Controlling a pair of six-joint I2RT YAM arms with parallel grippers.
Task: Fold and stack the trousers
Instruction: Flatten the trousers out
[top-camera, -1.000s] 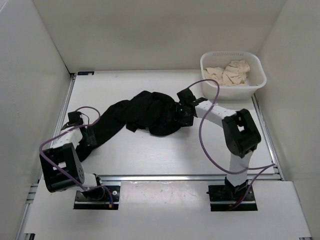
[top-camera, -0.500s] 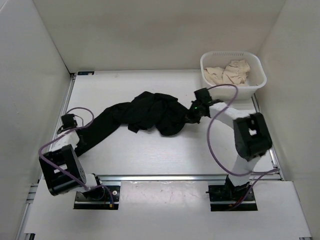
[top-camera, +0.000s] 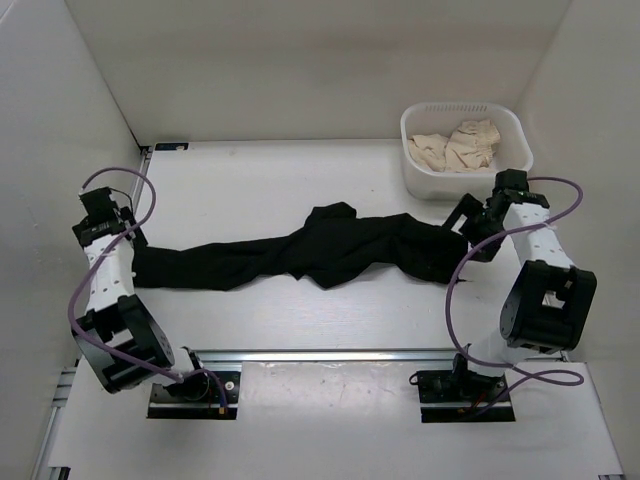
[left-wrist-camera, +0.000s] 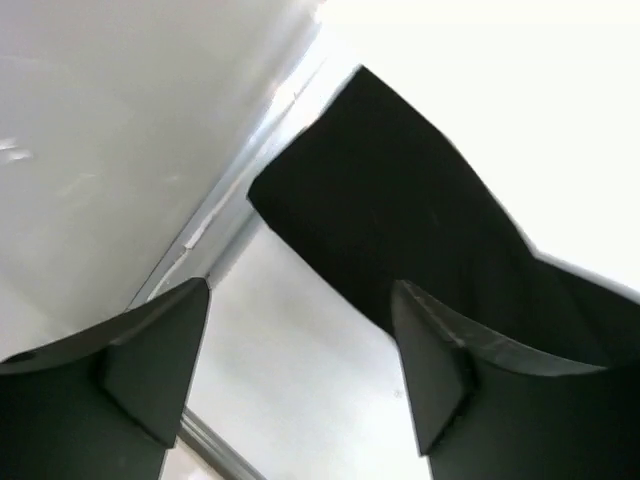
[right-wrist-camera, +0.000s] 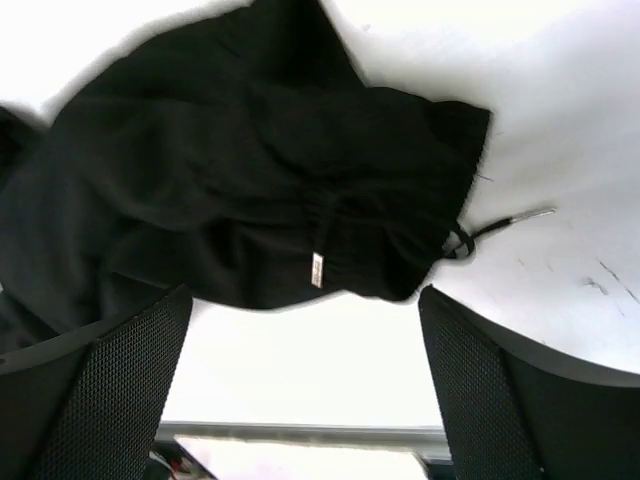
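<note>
The trousers (top-camera: 330, 250) lie stretched across the middle of the desk (top-camera: 250, 180), from close to its left edge almost to its right edge, near the basket (top-camera: 415, 180) in the far right corner. They look soft, light and floppy, so expect them to sag and drag rather than hold a crease. Take them at the ends, not the loose middle.

The right end shows a gathered waist with a drawstring (right-wrist-camera: 500, 222), which is thicker fabric and the firmer hold. The left end is a flat leg hem.

Your left claw (left-wrist-camera: 300, 300) hangs spread wide over that hem and holds nothing. Your right claw (right-wrist-camera: 305, 300) is likewise parted and empty above the waist.

The middle is bunched into black folds. You cannot tell whether the legs lie side by side or twisted over each other. Neither wrist camera shows more than one end.
</note>
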